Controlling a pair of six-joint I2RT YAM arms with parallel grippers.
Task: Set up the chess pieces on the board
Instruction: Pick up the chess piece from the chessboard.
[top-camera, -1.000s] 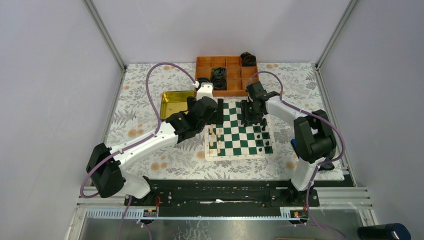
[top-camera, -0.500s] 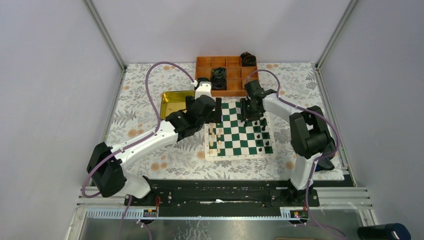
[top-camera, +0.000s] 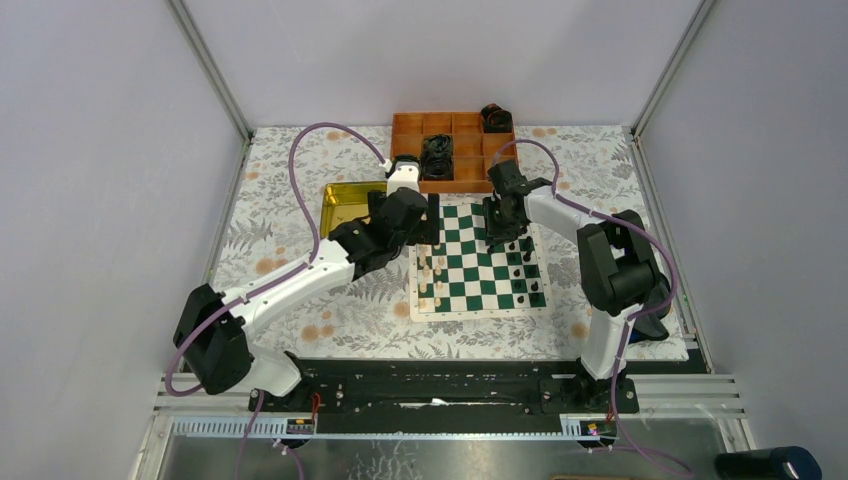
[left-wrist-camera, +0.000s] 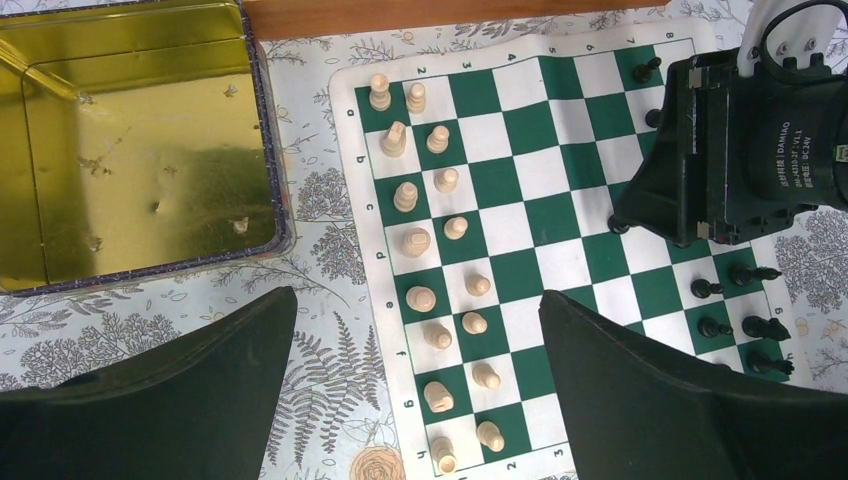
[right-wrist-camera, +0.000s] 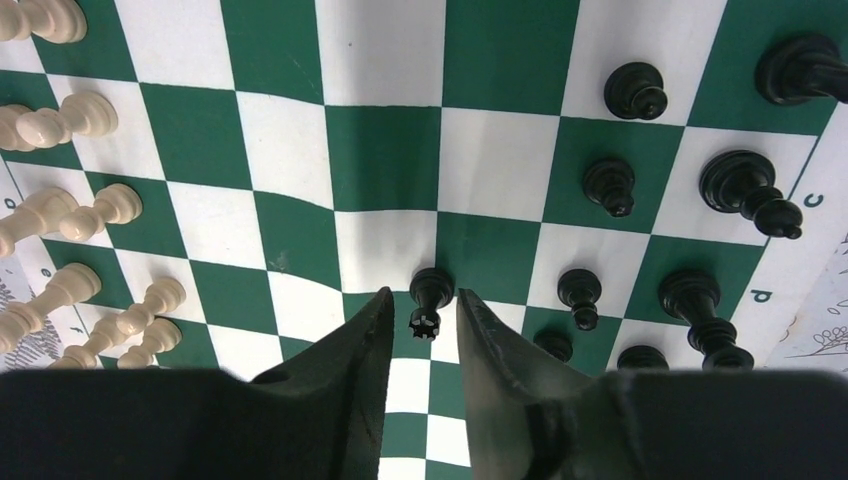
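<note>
The board (top-camera: 480, 268) lies mid-frame in the top view, with the cream pieces (left-wrist-camera: 445, 180) standing in two files down its left side, seemingly complete. The black pieces (right-wrist-camera: 745, 185) look to be the job in hand. The right gripper (right-wrist-camera: 423, 300) hangs low over the board's upper right, jaws narrow around one black piece (right-wrist-camera: 432, 285). A sliver of board shows on either side, so I cannot tell if it is pinched. The left gripper (left-wrist-camera: 417, 297) hovers over the cream files, jaws wide and empty. Next, I reckon that piece wants settling squarely on its square, then a clean lift past its close neighbours.
</note>
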